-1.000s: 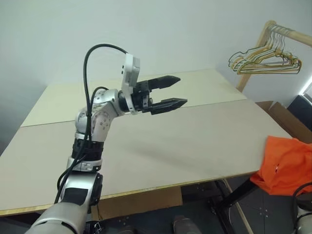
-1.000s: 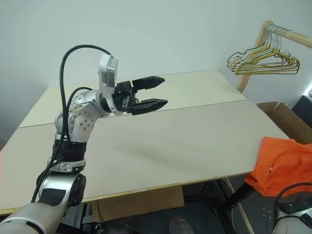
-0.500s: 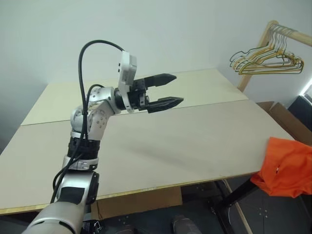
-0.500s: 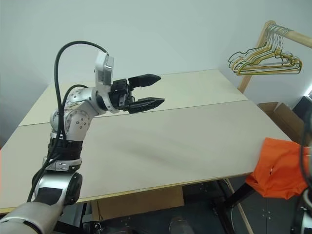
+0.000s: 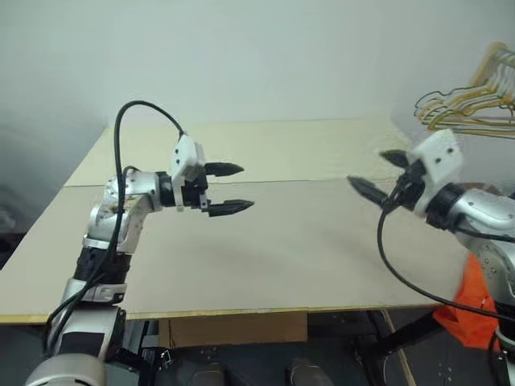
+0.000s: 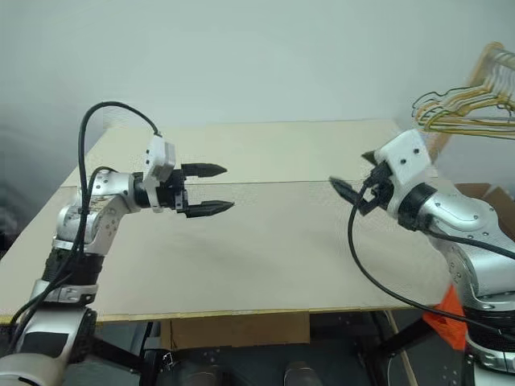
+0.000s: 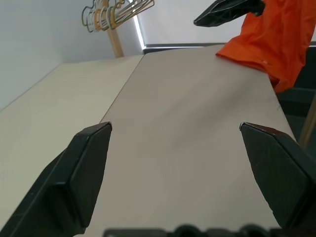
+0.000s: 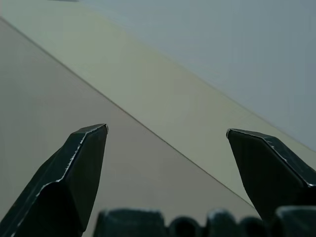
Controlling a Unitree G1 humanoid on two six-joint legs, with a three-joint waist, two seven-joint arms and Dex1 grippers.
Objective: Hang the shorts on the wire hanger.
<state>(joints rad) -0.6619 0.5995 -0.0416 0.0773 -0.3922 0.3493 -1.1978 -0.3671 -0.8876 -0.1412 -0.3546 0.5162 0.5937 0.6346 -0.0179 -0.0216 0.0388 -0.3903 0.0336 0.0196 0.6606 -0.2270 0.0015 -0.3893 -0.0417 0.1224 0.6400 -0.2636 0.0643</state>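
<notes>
The bright orange shorts hang in a heap just off the table's right edge, largely hidden behind my right arm; the left wrist view shows the shorts past the table's far end. The wire hanger is on the rack at the back right. My left gripper hovers open above the left half of the table, pointing right, with nothing between its fingers. My right gripper hovers open over the right half, pointing left toward it, also empty. One finger of the right gripper appears in the left wrist view.
The table is two pale boards joined by a seam across the middle. At the back right, a bunch of gold and green wire hangers hangs on a wooden rack. A cardboard box sits under the front edge.
The camera has swung, shifting the whole picture. My left gripper has dropped lower and moved left, still open. My right arm has risen into view over the table's right side.
</notes>
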